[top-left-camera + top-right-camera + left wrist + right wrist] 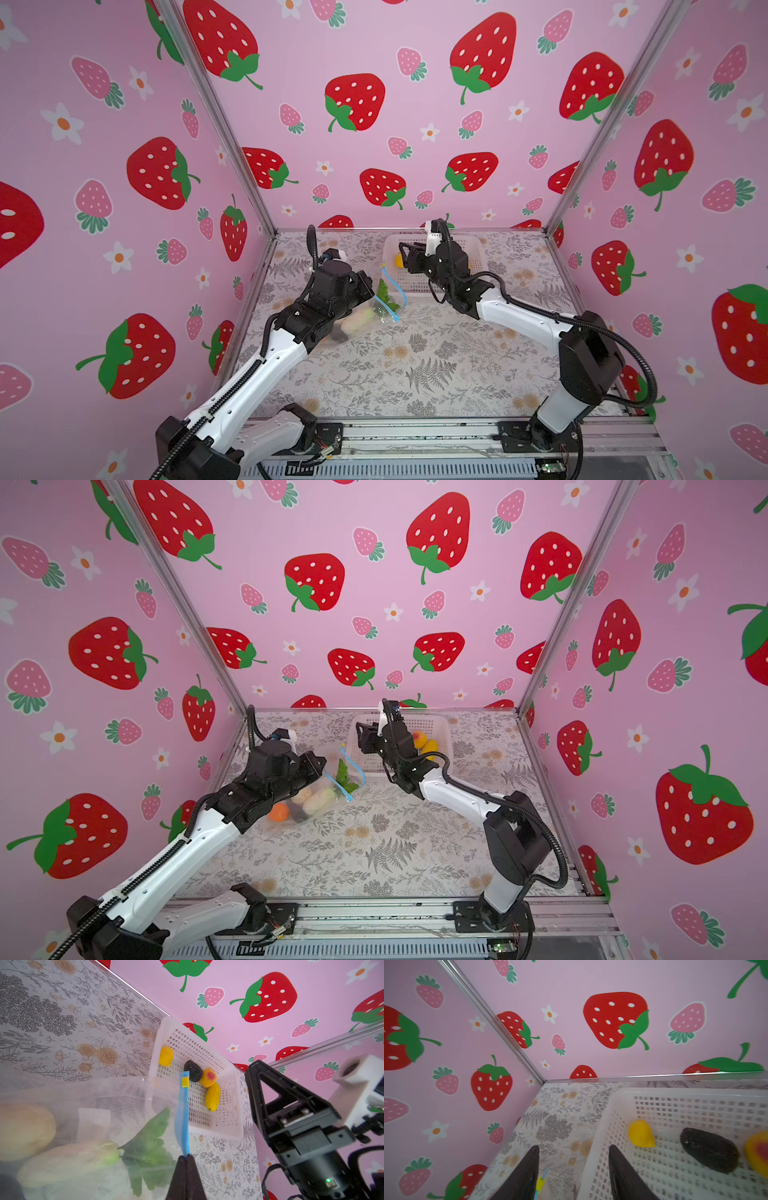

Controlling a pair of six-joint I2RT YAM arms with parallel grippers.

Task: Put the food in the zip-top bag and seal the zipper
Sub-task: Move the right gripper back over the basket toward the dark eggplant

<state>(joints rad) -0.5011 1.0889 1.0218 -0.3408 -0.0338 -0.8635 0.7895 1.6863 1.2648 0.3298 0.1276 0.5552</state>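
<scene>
The clear zip-top bag [316, 796] hangs left of centre, holding cream-white food [62, 1159], green leaves [149, 1147], an orange piece [278, 812] and a dark one. My left gripper [187, 1156] is shut on the bag's light-blue zipper [182, 1115], whose yellow tab [185, 1081] is at the far end. More food lies in the white basket [654, 1092]: a yellow piece [641, 1133], a dark piece [710, 1153], an orange-red one [208, 1077] and a long yellow one [213, 1097]. My right gripper [574, 1147] is open and empty over the basket's near-left rim, close to the tab [540, 1184].
The basket [478, 245] stands at the back of the floral table [415, 365], against the rear wall. Strawberry-print walls close in the left, back and right sides. The two arm bases sit on a metal rail [415, 436] at the front edge.
</scene>
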